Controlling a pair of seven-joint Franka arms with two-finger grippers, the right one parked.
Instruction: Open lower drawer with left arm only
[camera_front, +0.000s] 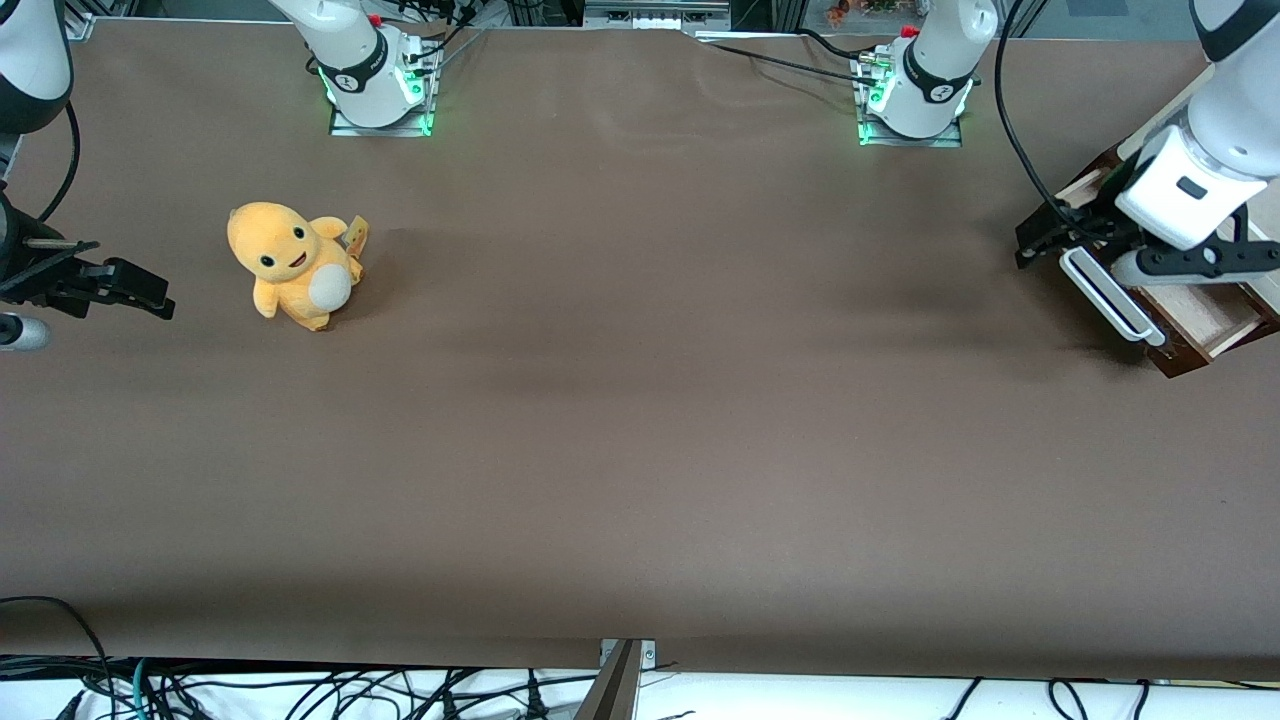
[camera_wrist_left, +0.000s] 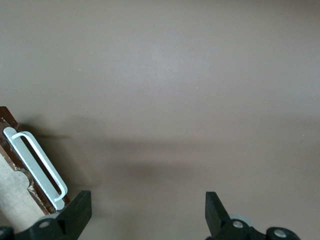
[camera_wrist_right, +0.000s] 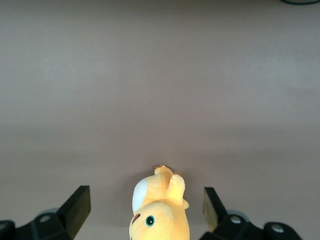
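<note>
- Front view: the left arm (camera_front: 1215, 150) comes in at the upper right of the frame, white shell over a black cable loop, and its gripper (camera_front: 1050, 240) sits right at the drawer unit at the table's right edge.
- Same view: the lower drawer (camera_front: 1200, 320) stands pulled out at the right edge, pale wood inside on show, dark brown front turned toward the middle of the table.
- Its long white bar handle (camera_front: 1105, 295) runs diagonally across that front, just below the gripper's black fingers, which point toward the frame's centre. From here I cannot tell if anything touches the handle.
- Over at the left of the frame, a yellow plush toy (camera_front: 295, 265) sits upright on the brown table (camera_front: 640, 420), well apart from the drawer, toward the parked arm's end.
- Left wrist view: the gripper (camera_wrist_left: 147, 215) shows two black fingertips (camera_wrist_left: 77, 212) spread wide, bare brown table between them, pinching nothing.
- The white handle (camera_wrist_left: 37, 167) lies slanted just beside one fingertip, outside the gap, mounted on the dark brown drawer (camera_wrist_left: 12, 165) front with pale wood next to it.
- Right wrist view: the plush toy (camera_wrist_right: 160, 207) fills the bottom centre of the frame, head toward the camera, resting on the table (camera_wrist_right: 160, 75).
</note>
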